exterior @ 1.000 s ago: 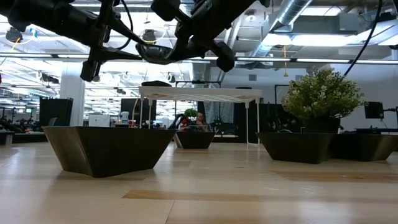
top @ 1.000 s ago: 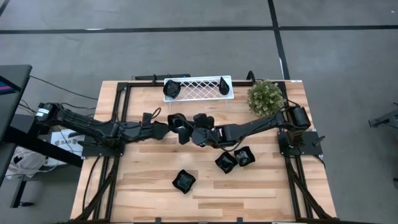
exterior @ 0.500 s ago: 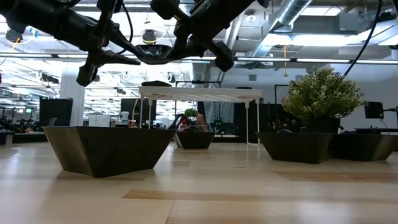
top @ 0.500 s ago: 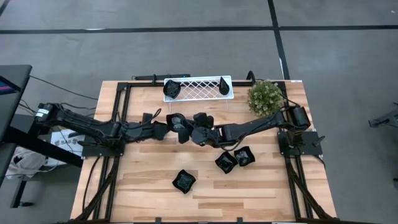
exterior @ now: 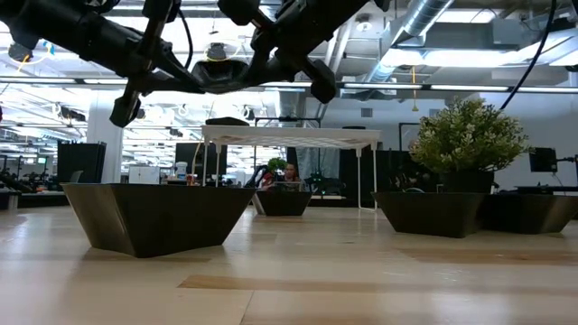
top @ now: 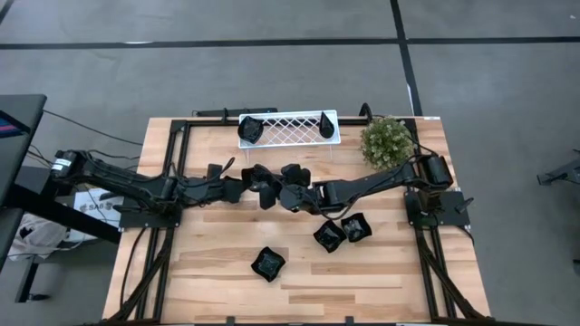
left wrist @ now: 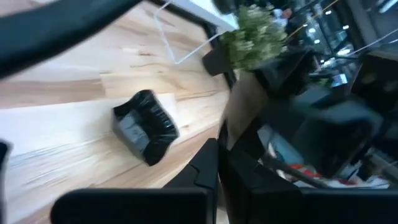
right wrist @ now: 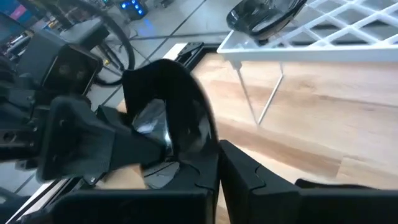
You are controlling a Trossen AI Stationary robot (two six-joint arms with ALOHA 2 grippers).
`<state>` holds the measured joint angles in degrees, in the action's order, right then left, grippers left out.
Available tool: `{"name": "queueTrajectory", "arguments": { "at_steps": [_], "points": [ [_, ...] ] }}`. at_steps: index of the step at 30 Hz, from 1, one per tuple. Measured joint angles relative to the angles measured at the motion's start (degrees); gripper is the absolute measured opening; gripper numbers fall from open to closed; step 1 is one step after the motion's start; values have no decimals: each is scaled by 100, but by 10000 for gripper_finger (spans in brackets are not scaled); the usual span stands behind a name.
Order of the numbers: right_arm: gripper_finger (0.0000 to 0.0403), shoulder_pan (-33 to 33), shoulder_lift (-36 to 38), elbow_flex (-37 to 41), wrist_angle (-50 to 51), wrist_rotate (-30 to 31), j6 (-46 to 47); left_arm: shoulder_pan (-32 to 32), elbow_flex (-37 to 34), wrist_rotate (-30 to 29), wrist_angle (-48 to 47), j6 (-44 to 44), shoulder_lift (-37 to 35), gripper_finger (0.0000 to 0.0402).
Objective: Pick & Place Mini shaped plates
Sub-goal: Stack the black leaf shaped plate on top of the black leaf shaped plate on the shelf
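left hand (top: 256, 184) seems barely nearer the held plate (right wrist: 171, 124) than before.

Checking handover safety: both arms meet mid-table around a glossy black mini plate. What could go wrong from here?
1. The glossy black mini plate hangs above the wooden table between the left gripper and right gripper. Which one holds it is unclear, and a slip would drop it.
2. The grippers sit very close together and may collide.
3. The white lattice tray stands on thin legs just behind them, so a nudge could tip it.

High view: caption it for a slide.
Both grippers meet mid-table over one black dish; two more sit on the white tray.
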<state>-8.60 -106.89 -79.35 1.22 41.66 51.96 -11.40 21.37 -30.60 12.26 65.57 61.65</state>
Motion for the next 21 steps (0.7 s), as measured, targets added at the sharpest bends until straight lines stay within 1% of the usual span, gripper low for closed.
{"name": "queueTrajectory", "arguments": {
  "at_steps": [3, 8, 12, 14, 17, 21],
  "points": [
    [42, 0, 0, 2, -46, -217, -108, 9, 2, 35, 98, -14, 1, 8],
    [113, 0, 11, 2, -63, -509, -332, 26, 2, 65, 107, -15, -2, 8],
    [164, 7, 142, 6, -8, -740, -716, 61, 2, 78, 86, -52, -17, 7],
    [186, 1, 230, 0, -65, -871, -910, 174, 2, 240, 77, -120, -43, 7],
    [217, 0, 388, 2, 83, -1102, -1092, 421, 4, 656, 72, -265, -113, 6],
    [250, 81, 624, 4, 578, -1542, -1199, 781, 7, 1171, -29, -516, -249, 6]
  ]
}}
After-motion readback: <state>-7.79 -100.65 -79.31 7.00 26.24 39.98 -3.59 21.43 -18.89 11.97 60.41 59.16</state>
